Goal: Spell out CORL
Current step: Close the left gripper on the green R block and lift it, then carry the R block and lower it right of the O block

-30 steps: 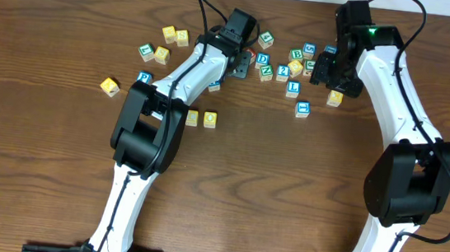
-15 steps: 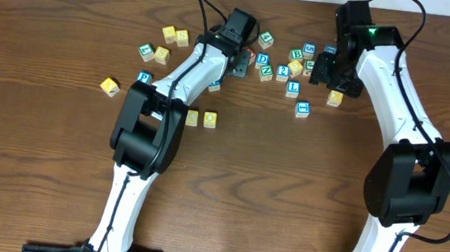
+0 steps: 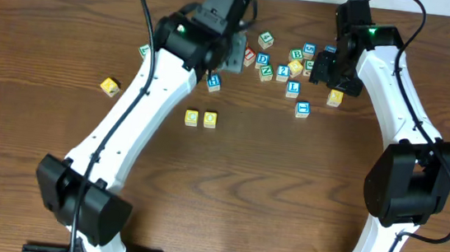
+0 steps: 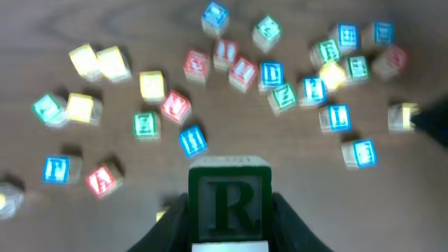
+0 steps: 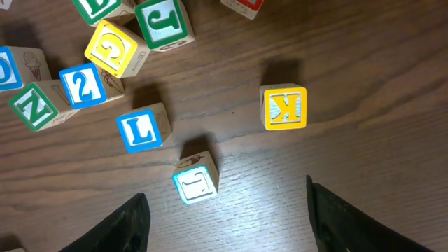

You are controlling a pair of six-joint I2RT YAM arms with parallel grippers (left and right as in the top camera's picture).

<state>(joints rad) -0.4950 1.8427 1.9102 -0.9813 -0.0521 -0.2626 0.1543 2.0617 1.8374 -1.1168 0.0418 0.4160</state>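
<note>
R (image 4: 229, 199) has been raised from the pile (image 3: 285, 61), clamped in the left gripper (image 4: 229, 225), beyond O (image 3: 210, 120). It is wanted just right of O, C (image 3: 192, 118) being just left. The right gripper (image 5: 225, 213) is held open near L (image 5: 143, 130), right of O.

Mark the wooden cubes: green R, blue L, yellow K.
green-R wooden cube (image 4: 229, 203): left wrist, lettered face.
blue-L wooden cube (image 5: 143, 131): right wrist, top face.
yellow-K wooden cube (image 5: 285, 107): right wrist, top face.
</note>
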